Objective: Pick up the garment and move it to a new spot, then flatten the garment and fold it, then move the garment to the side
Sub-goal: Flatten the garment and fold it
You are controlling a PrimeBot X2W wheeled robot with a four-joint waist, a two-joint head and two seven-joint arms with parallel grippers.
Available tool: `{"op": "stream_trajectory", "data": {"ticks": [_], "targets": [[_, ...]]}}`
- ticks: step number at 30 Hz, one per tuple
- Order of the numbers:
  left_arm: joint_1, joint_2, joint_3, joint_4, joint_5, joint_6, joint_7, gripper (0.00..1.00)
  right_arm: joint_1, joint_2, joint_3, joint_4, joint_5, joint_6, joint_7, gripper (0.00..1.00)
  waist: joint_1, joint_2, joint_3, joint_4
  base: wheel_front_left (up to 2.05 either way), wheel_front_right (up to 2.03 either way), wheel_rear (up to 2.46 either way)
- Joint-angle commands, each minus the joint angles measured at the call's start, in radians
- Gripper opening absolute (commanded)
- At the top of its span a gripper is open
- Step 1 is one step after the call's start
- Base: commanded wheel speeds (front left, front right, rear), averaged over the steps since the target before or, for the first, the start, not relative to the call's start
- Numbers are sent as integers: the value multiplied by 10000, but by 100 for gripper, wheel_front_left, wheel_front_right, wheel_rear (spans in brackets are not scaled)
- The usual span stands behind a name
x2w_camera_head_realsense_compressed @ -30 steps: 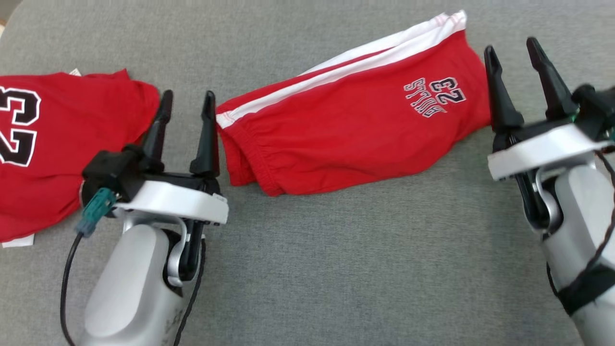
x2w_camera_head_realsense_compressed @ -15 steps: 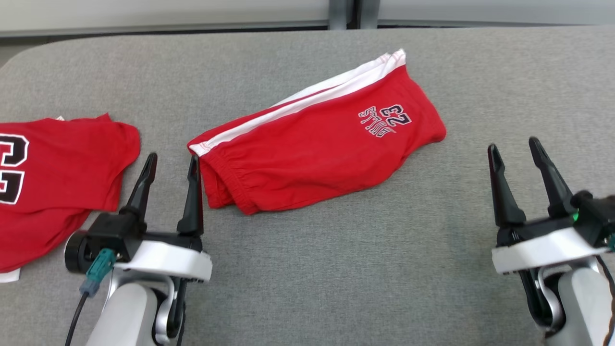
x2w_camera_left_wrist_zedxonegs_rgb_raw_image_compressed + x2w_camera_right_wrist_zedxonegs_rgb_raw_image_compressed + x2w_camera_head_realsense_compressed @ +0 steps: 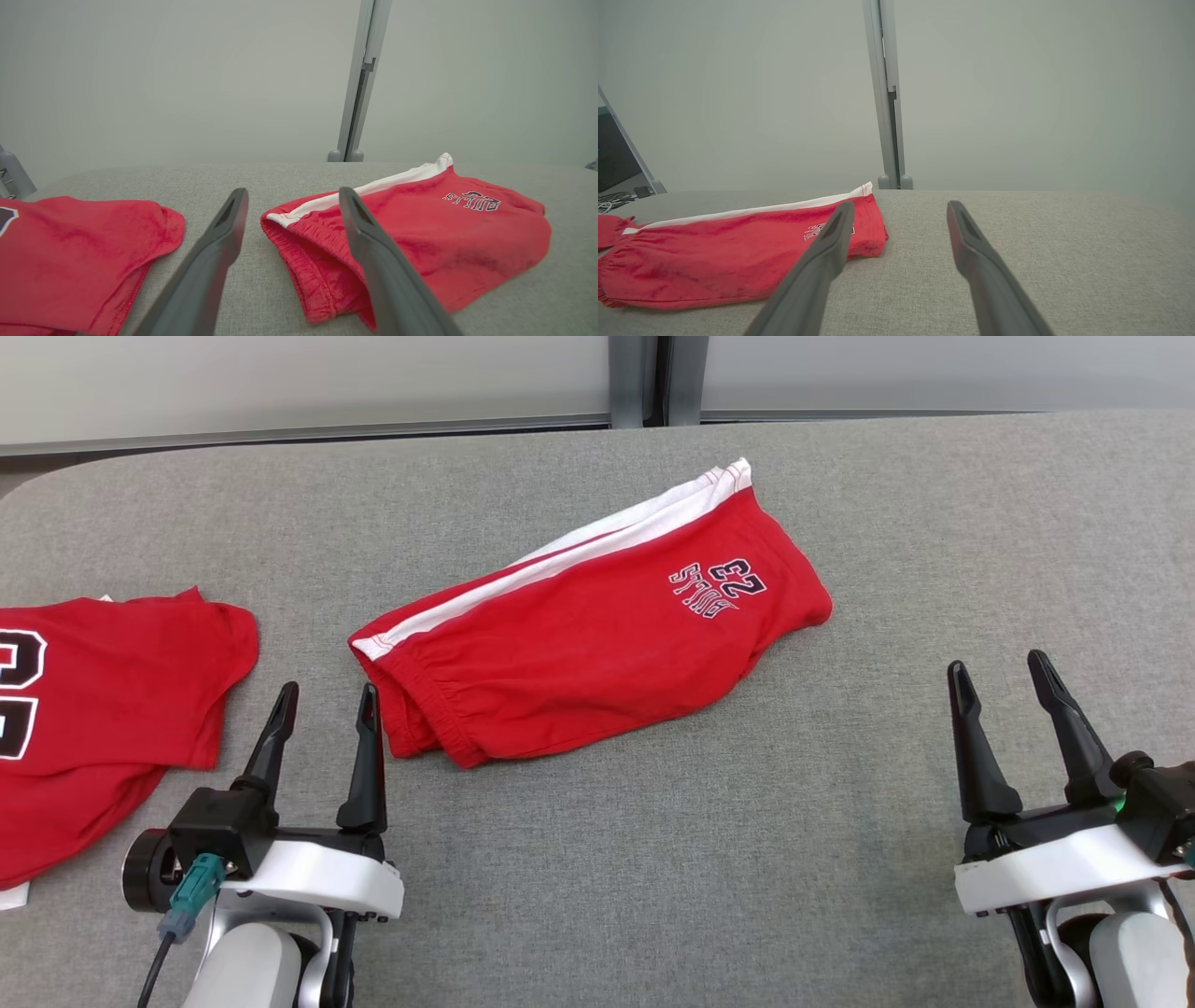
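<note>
Garment: red shorts, mid-table, lying doubled over, white stripe along far edge, waistband end to the left. Looks folded already, prob. awaiting the shift to the side.
L gripper: fingers apart, empty, near-left. Tips well above the table, short of waistband end, so not yet set to pinch that end.
R gripper: fingers apart, empty, near-right, well apart from hem end. Needs a reach far-left.
Jersey: red, at left edge of table, apart from shorts. Prob. parked there to free the centre.
Risk: a one-end lift could undo the fold.

Lab: grey padded table, partition panels
</note>
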State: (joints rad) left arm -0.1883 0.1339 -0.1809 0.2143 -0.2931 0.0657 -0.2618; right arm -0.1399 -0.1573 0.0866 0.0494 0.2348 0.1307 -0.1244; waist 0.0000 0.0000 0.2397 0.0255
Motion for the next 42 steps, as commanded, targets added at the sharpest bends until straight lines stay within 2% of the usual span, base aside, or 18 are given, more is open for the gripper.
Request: {"op": "stream_trajectory", "data": {"ticks": [1, 12, 20, 24, 28, 36, 37, 39, 42], "targets": [[77, 17, 35, 29, -17, -12, -41, 100, 126, -20, -3, -48, -85, 0, -7, 100, 0, 0, 2, -1, 0, 0, 0], [-118, -57, -9, -3, -52, -57, -42, 100, 140, -30, -173, -145, 6, 0, 167, 100, 0, 0, 87, 132, 0, 0, 0], [-790, -294, -388, -165, -72, -309, -29, 100, -822, -590, -344, 438, 204, 0, 627, 100, 0, 0, 903, 1018, 0, 0, 0], [-1130, -424, -561, -239, -81, -423, -29, 100, -1867, -911, -178, 1379, 388, 0, 871, 100, 0, 0, 1389, 1518, 0, 0, 0], [-1347, -569, -706, -219, -71, -540, -29, 100, -3057, -1137, 168, 2972, 612, 0, 984, 100, 0, 0, 1656, 1892, 0, 0, 0], [-1464, -714, -801, -97, -123, -588, -29, 100, -4584, -1007, 927, 6063, 1129, -2, 1091, 100, 0, 0, 1718, 2151, 0, 0, 0], [-1447, -715, -780, -71, -127, -581, -29, 100, -4679, -946, 1053, 6235, 1235, -2, 942, 49, 0, 0, 1696, 2125, 0, 0, 0], [-1437, -736, -744, -31, -120, -579, -29, 100, -4787, -853, 1268, 6529, 1427, -2, 757, 0, 0, 0, 1663, 2059, 0, 0, 0], [-1422, -743, -704, -31, -64, -575, -29, 100, -4835, -848, 1460, 6716, 1623, -2, 509, 0, 0, 0, 1615, 1954, 0, 0, 0]]}}
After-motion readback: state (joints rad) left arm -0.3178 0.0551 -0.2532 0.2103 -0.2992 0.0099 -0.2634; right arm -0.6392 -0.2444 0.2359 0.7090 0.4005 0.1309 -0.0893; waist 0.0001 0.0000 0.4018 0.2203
